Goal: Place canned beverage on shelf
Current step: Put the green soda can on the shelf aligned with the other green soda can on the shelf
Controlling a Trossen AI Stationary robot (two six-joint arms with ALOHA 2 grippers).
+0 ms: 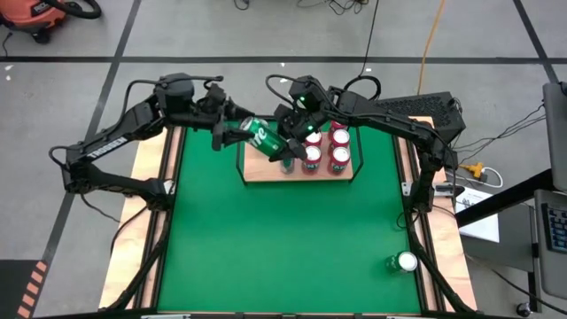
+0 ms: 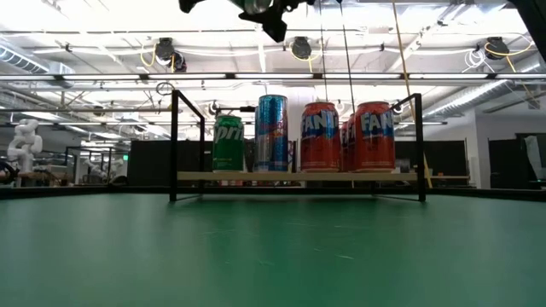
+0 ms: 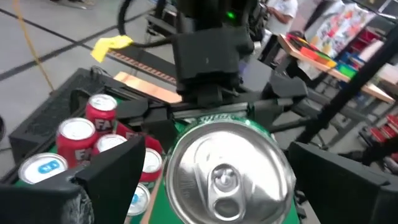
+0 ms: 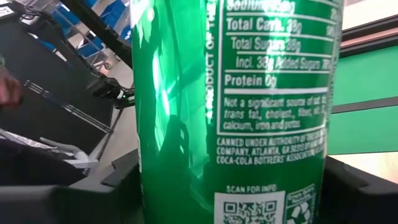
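Green-topped desk [image 1: 266, 248], workshop floor around it, cables and an orange vacuum past the far edge.

You've got the shelf [image 1: 261, 173] at the middle of the desk's far edge. On it: red Fanta cans [image 1: 339, 158] in a block at the right end, with a tall blue can [image 2: 271, 132] just left of them at the front. The low view also gives you a green Sprite can [image 2: 228, 143] upright at the left end of that row. From above, the arms cover that spot.

Both arms meet over the shelf's far-left part.

- The right gripper [image 1: 283, 143] is clamped on a second green can [image 1: 260, 133], its fingers on opposite sides of the body. Your right wrist view is filled with the nutrition label.
- From above, that can shows its side and is tilted, with its top towards the desk's left edge.
- The left gripper [image 1: 232, 131] sits at the can's top end, jaws wide apart, one finger on each side of the lid. I can't tell whether they touch it.

One more green can [image 1: 403, 262] stands upright near the desk's near-right corner, well apart from the shelf.
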